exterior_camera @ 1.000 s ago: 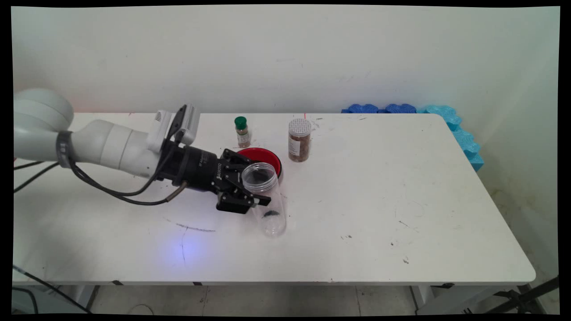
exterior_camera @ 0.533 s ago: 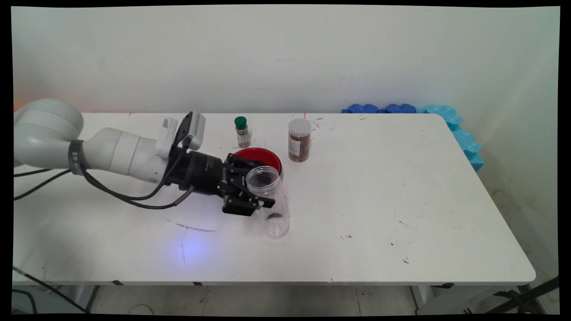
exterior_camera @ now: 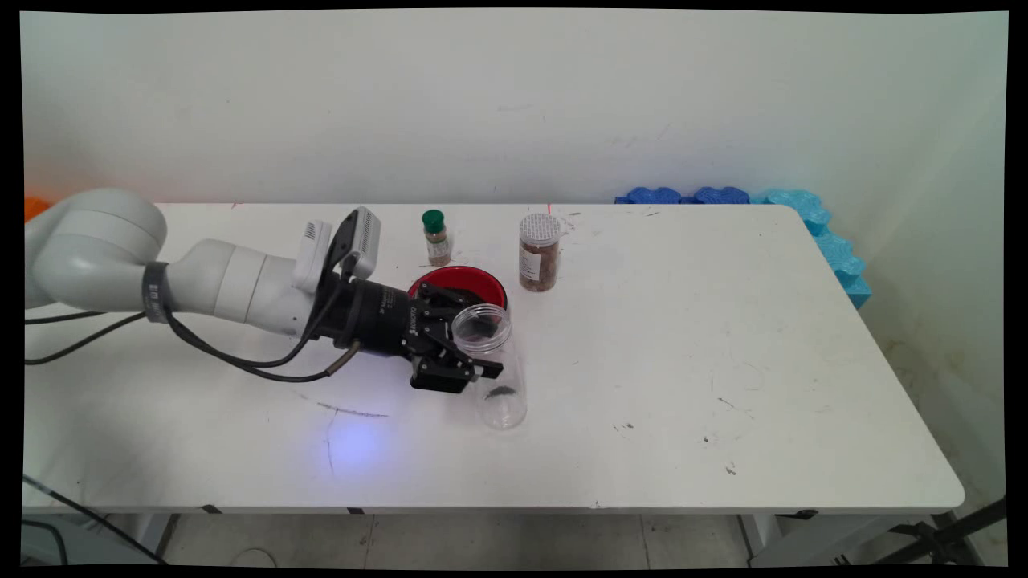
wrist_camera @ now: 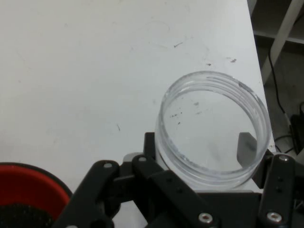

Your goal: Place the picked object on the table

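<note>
Clamped around the clear jar, my jaws grip it just below its open rim, one finger on each side of the wall; in the hand view the jar fills the space between my fingers, its threaded mouth facing the camera. My gripper lies low over the white table, reaching in from the left. The jar is tipped, with its mouth raised toward the back of the table and its closed end lower and nearer the front edge, close to the tabletop; whether it touches I cannot tell. A small dark bit sits inside near that lower end. Just behind the jar's mouth stands a red bowl holding something dark, and its rim also shows in the hand view's lower left corner. Beyond the bowl are a small green-capped bottle and, to its right, a taller jar of brown contents. Blue foam pieces lie along the table's far right corner.
</note>
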Tool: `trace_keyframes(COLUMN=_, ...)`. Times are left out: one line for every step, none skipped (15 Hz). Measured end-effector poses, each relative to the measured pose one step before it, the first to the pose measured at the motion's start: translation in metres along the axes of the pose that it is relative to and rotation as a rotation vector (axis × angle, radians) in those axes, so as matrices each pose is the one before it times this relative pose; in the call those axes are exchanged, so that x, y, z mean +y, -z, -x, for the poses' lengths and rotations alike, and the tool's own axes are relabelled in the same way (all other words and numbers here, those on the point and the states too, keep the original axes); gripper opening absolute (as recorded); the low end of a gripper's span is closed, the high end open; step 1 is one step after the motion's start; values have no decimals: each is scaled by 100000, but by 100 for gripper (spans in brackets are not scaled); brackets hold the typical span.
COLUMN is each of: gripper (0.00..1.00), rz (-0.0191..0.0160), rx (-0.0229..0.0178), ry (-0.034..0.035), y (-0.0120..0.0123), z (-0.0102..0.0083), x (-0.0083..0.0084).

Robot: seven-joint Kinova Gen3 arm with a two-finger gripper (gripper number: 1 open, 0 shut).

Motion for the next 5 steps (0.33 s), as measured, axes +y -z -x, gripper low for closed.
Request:
trace_keyframes(gripper=0, rz=83, rx=-30, ry=-129, y=-112, z=55, x=11)
trace_keyframes(gripper=0, rz=57, rx=8, ry=-110, y=-98, z=36, x=11)
trace_keyframes(gripper=100, rz=22, rx=32, ry=-57, y=-68, z=31, x=6)
trace_keyframes(gripper=100, rz=15, rx=57, ry=-78, y=-69, z=17, x=-1)
trace_keyframes(gripper=100, rz=41, rx=54, ry=-62, y=-57, z=18, x=5)
